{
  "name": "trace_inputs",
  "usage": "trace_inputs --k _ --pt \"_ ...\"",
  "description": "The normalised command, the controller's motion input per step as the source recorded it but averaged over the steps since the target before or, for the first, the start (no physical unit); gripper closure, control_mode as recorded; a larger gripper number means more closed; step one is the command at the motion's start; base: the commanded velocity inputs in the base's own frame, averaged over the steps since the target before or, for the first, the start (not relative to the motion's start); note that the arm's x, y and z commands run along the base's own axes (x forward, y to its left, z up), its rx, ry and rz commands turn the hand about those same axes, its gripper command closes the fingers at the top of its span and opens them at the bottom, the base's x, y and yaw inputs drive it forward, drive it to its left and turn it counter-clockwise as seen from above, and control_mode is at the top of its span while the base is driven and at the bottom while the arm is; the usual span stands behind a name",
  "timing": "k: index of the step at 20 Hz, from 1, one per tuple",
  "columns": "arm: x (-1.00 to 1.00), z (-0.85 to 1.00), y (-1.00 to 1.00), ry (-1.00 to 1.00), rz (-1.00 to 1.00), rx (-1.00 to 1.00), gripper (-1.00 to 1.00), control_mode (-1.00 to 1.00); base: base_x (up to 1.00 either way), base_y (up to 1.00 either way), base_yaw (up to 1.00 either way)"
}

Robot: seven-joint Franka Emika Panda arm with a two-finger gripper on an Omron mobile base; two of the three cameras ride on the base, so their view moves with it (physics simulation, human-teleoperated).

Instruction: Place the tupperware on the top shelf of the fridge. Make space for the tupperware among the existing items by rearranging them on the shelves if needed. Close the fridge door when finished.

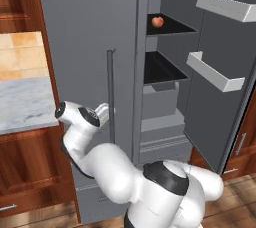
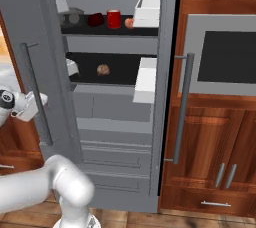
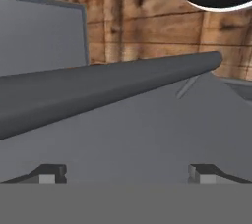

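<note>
Tool [image 3: 127, 173] (jaws spread wide) faces the fridge [image 1: 90, 47] door's bar handle [image 3: 108, 88].

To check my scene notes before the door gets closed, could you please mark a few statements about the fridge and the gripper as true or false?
1. The tall grey fridge's door with the white boxy bins stands open. True.
2. The red cylindrical can stands on the lower black shelf. False: it stands on the top black shelf.
3. The brown round lump lies on the lower black shelf. True.
4. The two-finger gripper is shut on the long grey bar handle. False: its jaws are open, and in the hand view the handle crosses ahead of them.
5. The red-orange apple sits in a door bin. False: it is on the top black shelf.
</note>
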Motion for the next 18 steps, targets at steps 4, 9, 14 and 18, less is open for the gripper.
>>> trace_inputs --k 4,9,14,18 --pt "0.37 0.44 -0.31 -0.19 0.39 0.02 -1.00 -1.00 0.00 0.00 0.00" --pt "0.44 0.61 -0.37 -0.31 0.33 0.06 -1.00 -1.00 0.00 0.00 0.00" --pt "0.67 0.62 -0.42 -0.31 0.28 0.05 -1.00 -1.00 0.00 0.00 0.00" --pt "0.74 0.69 -0.29 -0.31 0.24 0.02 -1.00 -1.00 0.00 0.00 0.00"
